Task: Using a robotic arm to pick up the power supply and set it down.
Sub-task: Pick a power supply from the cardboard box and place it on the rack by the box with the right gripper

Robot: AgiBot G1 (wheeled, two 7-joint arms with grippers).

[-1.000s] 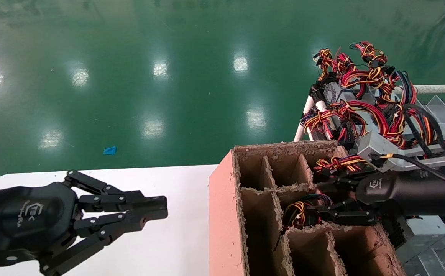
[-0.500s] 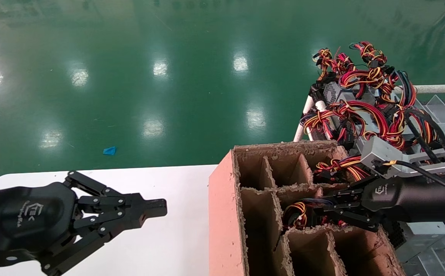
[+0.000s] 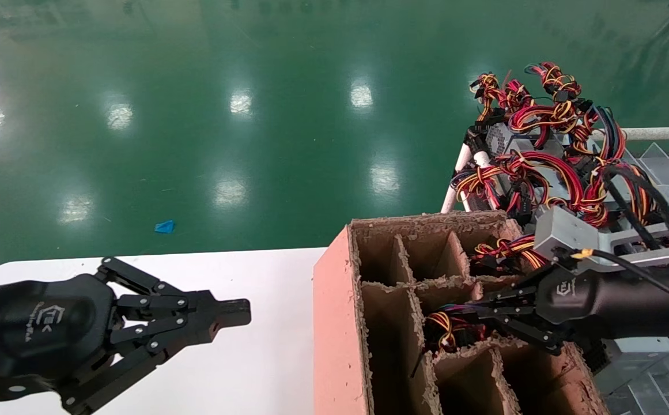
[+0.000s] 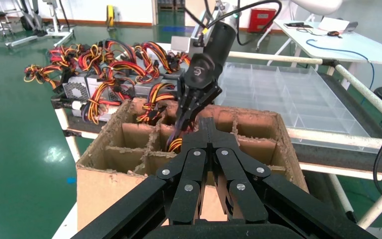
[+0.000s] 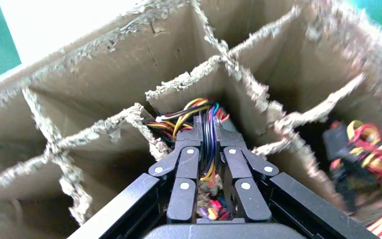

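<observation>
The power supply shows only as a bundle of red, yellow and black wires [image 3: 446,329] in a middle cell of the cardboard box [image 3: 334,323]; its metal body is hidden down in the cell. My right gripper [image 3: 462,314] reaches into that cell from the right and is shut on the wire bundle [image 5: 194,112], with strands running between its fingers [image 5: 208,127]. My left gripper [image 3: 243,311] is shut and empty, hovering over the white table [image 3: 265,369] left of the box; its joined tips [image 4: 209,127] point at the box [image 4: 109,179].
Another bundle of wires [image 3: 507,248] lies in the neighbouring far cell. A pile of power supplies with tangled wires [image 3: 541,150] sits behind the box on a rack. A clear divided tray [image 3: 668,167] lies at the right. The box's ragged dividers [image 5: 104,124] crowd the gripper.
My right gripper closed on the wire bundle and rose slightly. My left gripper went from partly open to shut, staying in place.
</observation>
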